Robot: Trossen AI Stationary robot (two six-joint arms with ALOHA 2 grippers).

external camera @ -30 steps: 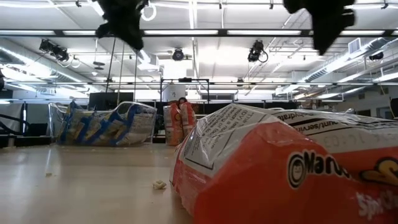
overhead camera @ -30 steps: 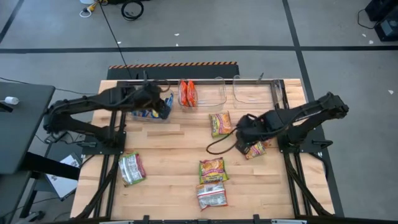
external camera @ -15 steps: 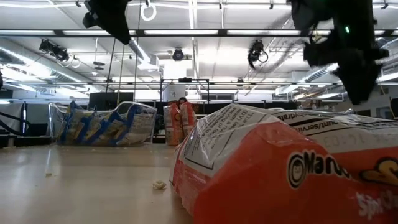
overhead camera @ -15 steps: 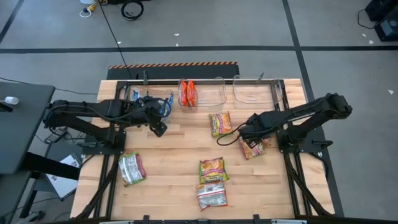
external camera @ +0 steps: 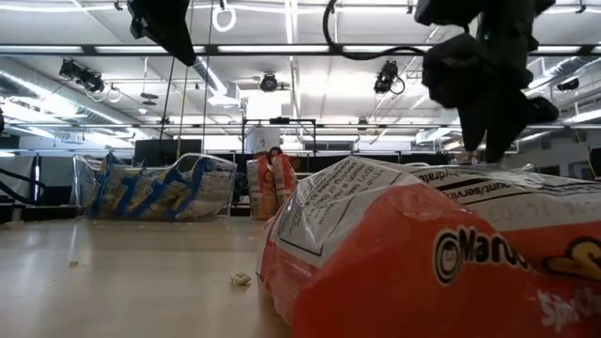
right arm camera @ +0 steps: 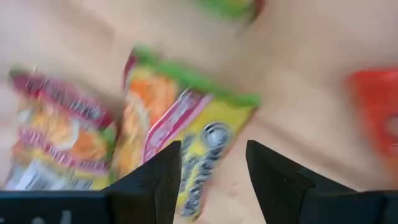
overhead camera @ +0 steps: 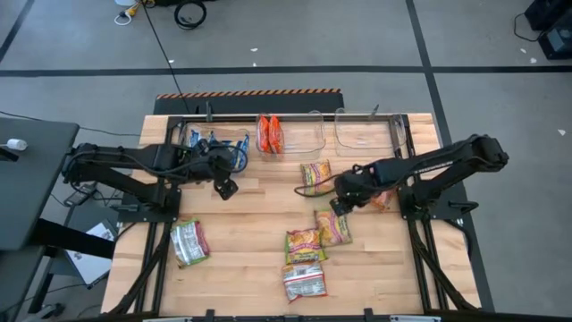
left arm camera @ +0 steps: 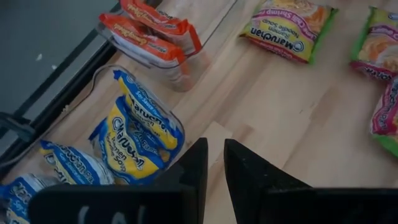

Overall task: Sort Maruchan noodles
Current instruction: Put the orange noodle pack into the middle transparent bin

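While crinkly flat packets (overhead camera: 332, 226) lie scattered, wooden tabletop (overhead camera: 250, 233) smooth.

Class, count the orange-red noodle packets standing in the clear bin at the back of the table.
2: the orange-red packets stand side by side at the middle bin's left end; others may be hidden.

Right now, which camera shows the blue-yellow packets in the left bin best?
The left wrist view: the blue-yellow packets lie at its lower left, labels readable. The high view shows them small, the low view side-on through the bin wall, the right wrist view not at all.
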